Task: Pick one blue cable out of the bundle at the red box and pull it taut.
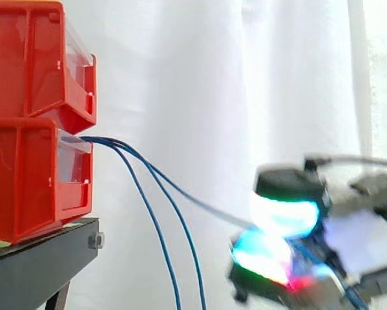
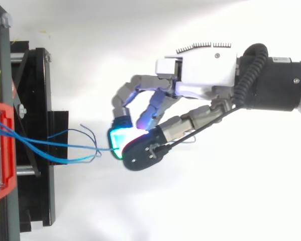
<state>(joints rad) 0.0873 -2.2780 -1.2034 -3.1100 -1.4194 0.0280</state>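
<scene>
Cable status: one blue cable (image 1: 180,190) leaves the front of the lower red bin (image 1: 25,187) and runs in a nearly straight line to the hand (image 2: 200,68), sloping downward in the side view. We read it as close to taut, with only a slight bend just outside the bin. The far end of this cable sits between the glowing fingertips (image 2: 121,136), which are curled in and closed together on it in a pinch. The pads glow cyan and green in the top view, with red added in the side view. Two other blue cables (image 1: 168,258) come out of the same bin opening, curve down and pass out of the lower edge of the side view, hanging slack. In the top view we see them fan out beside the held cable and stop short of the fingertips. The hand lies well apart from the bin, and its arm (image 2: 276,83) enters from the right. An upper red bin (image 1: 31,64) is stacked on the lower one. Both rest on the black stand (image 1: 38,258) before the white curtain (image 1: 199,77).
</scene>
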